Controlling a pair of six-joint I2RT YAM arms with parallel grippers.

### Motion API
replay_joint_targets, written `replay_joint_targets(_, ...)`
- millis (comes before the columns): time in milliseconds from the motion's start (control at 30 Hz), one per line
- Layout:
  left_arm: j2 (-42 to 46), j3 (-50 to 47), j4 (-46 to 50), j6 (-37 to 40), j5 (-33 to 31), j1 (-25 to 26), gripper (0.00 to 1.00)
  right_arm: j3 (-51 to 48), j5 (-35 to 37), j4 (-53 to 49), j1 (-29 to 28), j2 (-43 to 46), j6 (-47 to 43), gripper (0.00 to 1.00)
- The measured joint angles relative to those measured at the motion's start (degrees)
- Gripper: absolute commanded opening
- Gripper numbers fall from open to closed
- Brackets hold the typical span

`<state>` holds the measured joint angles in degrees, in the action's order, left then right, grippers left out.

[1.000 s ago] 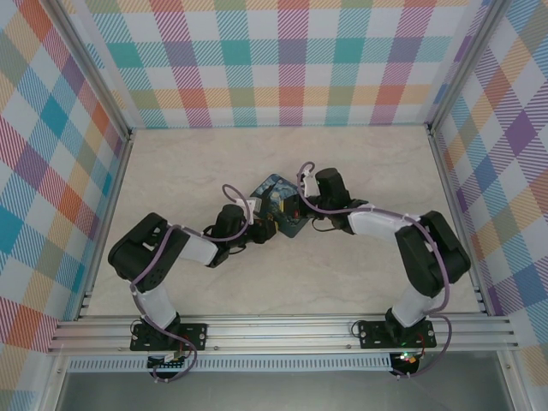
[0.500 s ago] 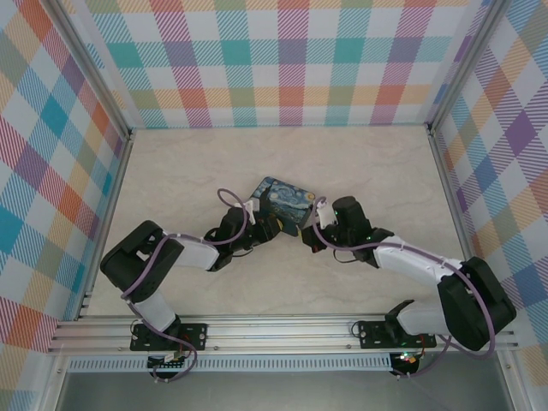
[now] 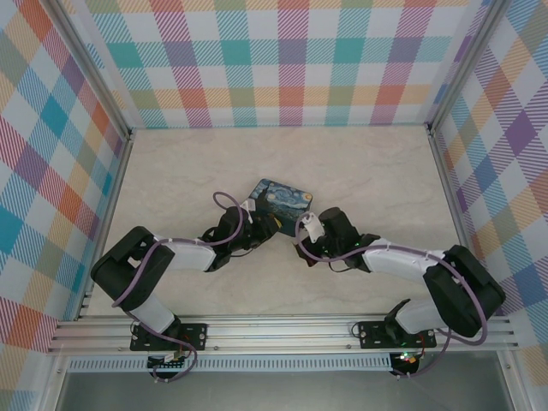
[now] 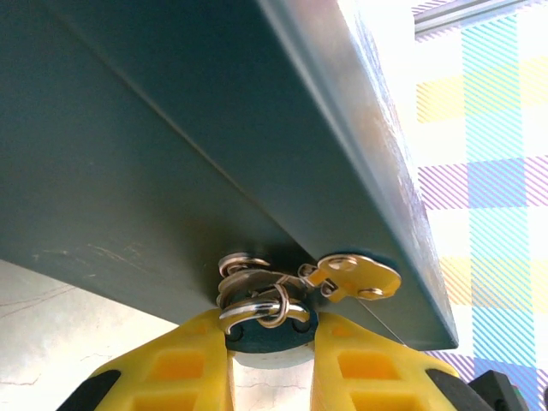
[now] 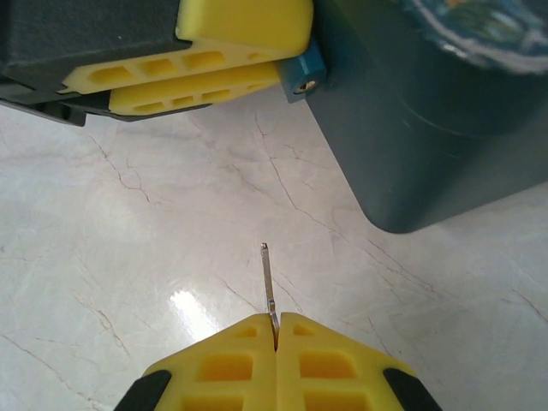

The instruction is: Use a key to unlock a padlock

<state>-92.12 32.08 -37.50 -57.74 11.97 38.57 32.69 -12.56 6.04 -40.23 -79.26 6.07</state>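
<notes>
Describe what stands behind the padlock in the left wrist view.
The dark side of the box stands close behind the padlock, which the left pincer grips. It hides the box's inside; the yellow fingers cover the padlock's sides.

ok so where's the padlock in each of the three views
top external: too small to make out, at the tip of the left tool by the box.
left wrist: padlock bottom centre, clamped between yellow fingers, just below the box's dark wall.
right wrist: its blue corner top centre, beyond the key.
shared landmark: the box.
</notes>
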Motion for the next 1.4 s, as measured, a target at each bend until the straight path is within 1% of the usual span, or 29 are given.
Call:
replay_joint_targets(500,0.4,1.0,1.6,-1.4,1.2,0.7,0.09,8.6,4.2,-2.4,-1.5,-7.2,-6.2,0.06)
replay_joint_targets(900,0.4,1.0,1.6,-1.4,1.5,0.7,0.08,8.8,7.5,-4.1,-1.5,-7.4,-8.1,0.06)
replay_joint_targets(1400,0.7,1.0,2.9,-1.4,1.4,0.7,0.07,10.2,7.6,-4.1,-1.5,-9.2,-8.5,0.06)
